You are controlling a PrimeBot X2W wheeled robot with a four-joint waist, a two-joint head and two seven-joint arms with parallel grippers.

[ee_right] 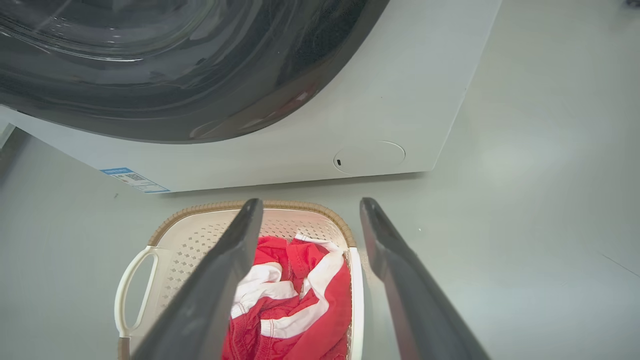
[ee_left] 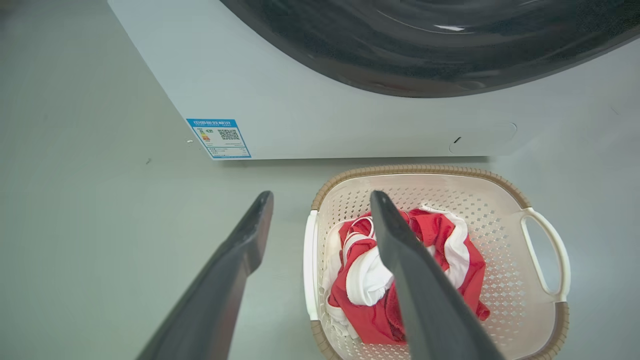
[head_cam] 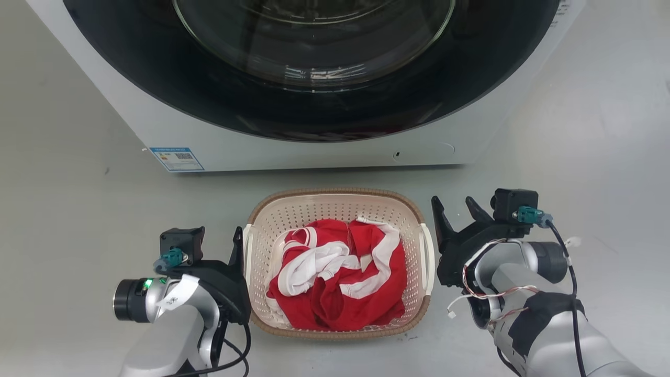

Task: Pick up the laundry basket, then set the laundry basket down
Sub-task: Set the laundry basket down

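While both arms sit either side of the laundry basket [head_cam: 335,192], nothing is gripped yet. The left gripper [ee_left: 321,200] is spread wide and empty. Its outer finger is over bare floor [head_cam: 78,220], its inner finger over the basket's inside, and the near white handle [ee_left: 310,265] runs between and beneath them. The right gripper [ee_right: 310,204] mirrors this, also wide open and empty, straddling its own handle [ee_right: 356,300]. I cannot tell how far above the handles either set of fingertips hangs.

The basket rests on the floor between the two grippers. Just ahead of the fingertips is the washing machine [head_cam: 314,154], and a red and white garment [head_cam: 335,272] is heaped inside the basket.

My main worry is the inner fingers. Each points over the cloth, so closing too low could pinch fabric along with the handle and drag the garment out. The handles look thin and smooth. I judge that a shallow bite could slip, and if one side closes or lifts first, the basket would tip and spill. With the machine's front so close ahead, any forward swing on the lift could knock the rim against it.
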